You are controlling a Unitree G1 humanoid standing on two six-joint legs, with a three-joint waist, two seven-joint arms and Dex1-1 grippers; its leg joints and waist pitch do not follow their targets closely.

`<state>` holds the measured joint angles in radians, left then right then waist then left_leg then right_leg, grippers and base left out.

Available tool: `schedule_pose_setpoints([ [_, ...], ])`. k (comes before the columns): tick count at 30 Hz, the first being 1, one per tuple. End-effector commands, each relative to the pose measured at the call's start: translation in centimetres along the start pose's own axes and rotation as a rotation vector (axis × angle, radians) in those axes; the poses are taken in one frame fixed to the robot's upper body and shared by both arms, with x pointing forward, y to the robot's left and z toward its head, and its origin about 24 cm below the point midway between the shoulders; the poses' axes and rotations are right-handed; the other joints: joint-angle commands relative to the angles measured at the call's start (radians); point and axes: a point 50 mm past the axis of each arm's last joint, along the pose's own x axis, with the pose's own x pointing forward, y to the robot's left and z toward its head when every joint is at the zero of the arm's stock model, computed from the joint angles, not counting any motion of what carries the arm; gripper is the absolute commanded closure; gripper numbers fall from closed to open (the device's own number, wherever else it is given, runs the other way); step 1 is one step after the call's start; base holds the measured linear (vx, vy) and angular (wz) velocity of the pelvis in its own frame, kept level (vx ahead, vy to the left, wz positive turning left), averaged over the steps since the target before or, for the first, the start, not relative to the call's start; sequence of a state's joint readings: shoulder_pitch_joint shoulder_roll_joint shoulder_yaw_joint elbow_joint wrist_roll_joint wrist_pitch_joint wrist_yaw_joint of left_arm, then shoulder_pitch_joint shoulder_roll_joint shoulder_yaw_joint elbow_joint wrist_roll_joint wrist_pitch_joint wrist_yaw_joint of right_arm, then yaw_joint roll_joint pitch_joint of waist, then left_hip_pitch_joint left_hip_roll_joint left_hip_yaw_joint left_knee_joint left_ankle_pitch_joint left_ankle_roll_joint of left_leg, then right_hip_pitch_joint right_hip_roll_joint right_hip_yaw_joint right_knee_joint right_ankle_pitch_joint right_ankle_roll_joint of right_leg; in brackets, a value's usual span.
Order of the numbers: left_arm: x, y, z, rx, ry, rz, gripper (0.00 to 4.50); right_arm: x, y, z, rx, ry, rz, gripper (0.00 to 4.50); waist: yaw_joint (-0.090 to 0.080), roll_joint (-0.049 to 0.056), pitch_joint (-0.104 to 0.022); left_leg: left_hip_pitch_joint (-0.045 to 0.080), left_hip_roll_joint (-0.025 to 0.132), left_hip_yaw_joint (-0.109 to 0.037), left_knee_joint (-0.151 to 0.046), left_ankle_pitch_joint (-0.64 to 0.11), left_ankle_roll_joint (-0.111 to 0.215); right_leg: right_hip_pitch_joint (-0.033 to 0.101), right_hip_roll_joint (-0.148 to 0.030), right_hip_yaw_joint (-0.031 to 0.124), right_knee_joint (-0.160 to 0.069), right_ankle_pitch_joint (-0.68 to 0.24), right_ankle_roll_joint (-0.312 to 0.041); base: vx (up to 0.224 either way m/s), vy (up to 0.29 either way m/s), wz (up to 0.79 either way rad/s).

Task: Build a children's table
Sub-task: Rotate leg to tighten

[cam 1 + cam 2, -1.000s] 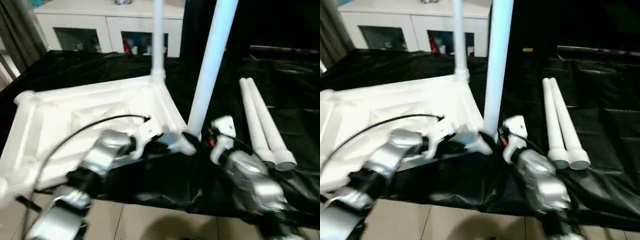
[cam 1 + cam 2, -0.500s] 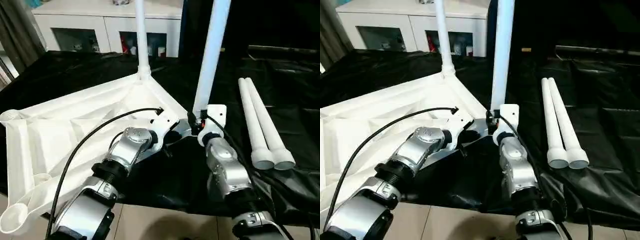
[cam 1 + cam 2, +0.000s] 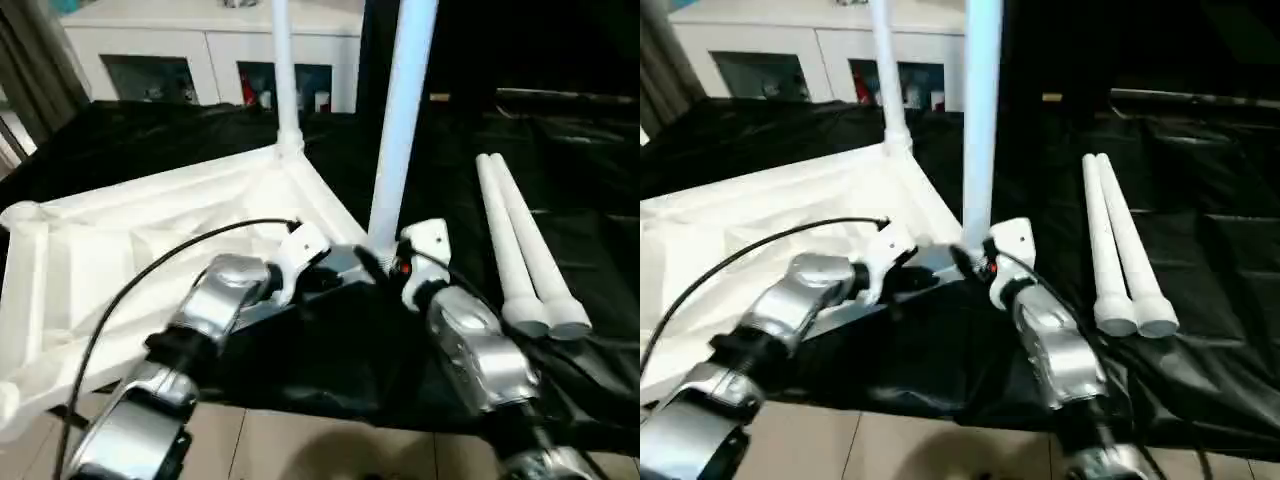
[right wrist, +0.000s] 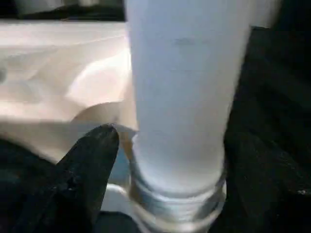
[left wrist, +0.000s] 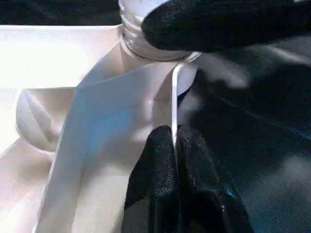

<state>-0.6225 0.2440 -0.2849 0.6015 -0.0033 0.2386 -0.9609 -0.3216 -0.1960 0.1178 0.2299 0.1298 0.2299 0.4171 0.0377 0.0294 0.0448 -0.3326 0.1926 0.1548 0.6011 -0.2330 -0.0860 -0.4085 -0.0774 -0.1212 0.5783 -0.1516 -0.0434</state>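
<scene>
the white table top [image 3: 150,250] lies upside down on a black sheet [image 3: 570,200], with its ribbed underside facing up. it sits on the robot's left part of the sheet. one leg [image 3: 284,80] stands straight up in the far corner of the top. a second leg [image 3: 400,120] stands up at the near corner, close to both arms. in the right wrist view this leg's thick end [image 4: 177,194] sits at the corner socket.

two more legs [image 3: 525,250] lie flat on the sheet to the robot's right, side by side and touching, with their wide open ends toward the robot.

the left gripper [image 5: 175,160] has its jaws pinched tight on the thin edge of the table top right by that near corner, with a black finger on each side of the edge. the right gripper [image 4: 141,141] is right at the bottom of the near leg. one black finger [image 4: 90,160] of it sits just beside the leg, and its jaws are partly open.

a white cabinet [image 3: 210,50] with glass doors stands behind the sheet
</scene>
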Motion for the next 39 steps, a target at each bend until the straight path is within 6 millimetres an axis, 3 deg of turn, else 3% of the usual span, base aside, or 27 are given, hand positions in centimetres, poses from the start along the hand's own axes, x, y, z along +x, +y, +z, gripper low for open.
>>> schedule_pose_setpoints([
  [1,-0.3,-0.5,1.2,0.043,-0.072,-0.082,4.5,-0.6,0.0,0.6,0.001,-0.002,0.062,0.82,0.002,-0.009,-0.065,-0.014,0.03,0.002,-0.065,-0.037,0.126,0.074,-0.068,0.06,-0.059,-0.225,-0.166,0.0,0.0,0.0],
  [5,-1.9,-1.1,0.4,0.069,-0.047,-0.24,4.5,-3.3,0.6,0.7,-0.03,0.055,0.348,0.82,0.012,-0.01,-0.064,-0.017,0.034,0.002,-0.066,-0.045,0.133,0.075,-0.071,0.064,-0.057,-0.24,-0.149,0.0,0.0,0.0],
  [12,-2.9,-1.3,0.6,0.064,-0.063,-0.31,4.5,-4.3,0.4,0.9,0.009,0.076,0.449,0.82,0.02,-0.012,-0.062,-0.012,0.033,0.005,-0.068,-0.066,0.101,0.068,-0.071,0.062,-0.065,-0.301,-0.142,0.0,0.0,0.0],
  [15,-3.0,-1.3,0.6,0.067,-0.06,-0.311,4.5,-4.4,0.4,1.0,0.021,0.081,0.468,0.97,0.021,-0.014,-0.063,-0.015,0.031,0.004,-0.068,-0.049,0.094,0.072,-0.071,0.061,-0.063,-0.295,-0.134,0.0,0.0,0.0],
  [23,-3.1,-1.4,0.5,0.07,-0.056,-0.324,4.5,-4.3,0.5,0.6,0.012,0.09,0.48,1.62,0.022,-0.013,-0.066,-0.017,0.03,0.004,-0.065,-0.028,0.098,0.072,-0.07,0.061,-0.059,-0.26,-0.142,0.0,0.0,0.0],
  [34,-2.8,-1.4,0.5,0.075,-0.053,-0.3,4.5,-4.0,0.8,-0.1,0.016,0.091,0.449,2.23,0.021,-0.016,-0.064,-0.018,0.029,0.004,-0.066,-0.04,0.092,0.072,-0.07,0.059,-0.064,-0.296,-0.124,0.0,0.0,0.0],
  [39,-1.8,-0.6,0.7,0.066,-0.046,-0.182,4.5,-3.0,-0.1,-1.3,0.095,0.079,0.246,2.35,0.018,-0.015,-0.064,-0.017,0.025,0.005,-0.066,-0.051,0.075,0.071,-0.069,0.056,-0.07,-0.332,-0.111,0.0,0.0,0.0],
])
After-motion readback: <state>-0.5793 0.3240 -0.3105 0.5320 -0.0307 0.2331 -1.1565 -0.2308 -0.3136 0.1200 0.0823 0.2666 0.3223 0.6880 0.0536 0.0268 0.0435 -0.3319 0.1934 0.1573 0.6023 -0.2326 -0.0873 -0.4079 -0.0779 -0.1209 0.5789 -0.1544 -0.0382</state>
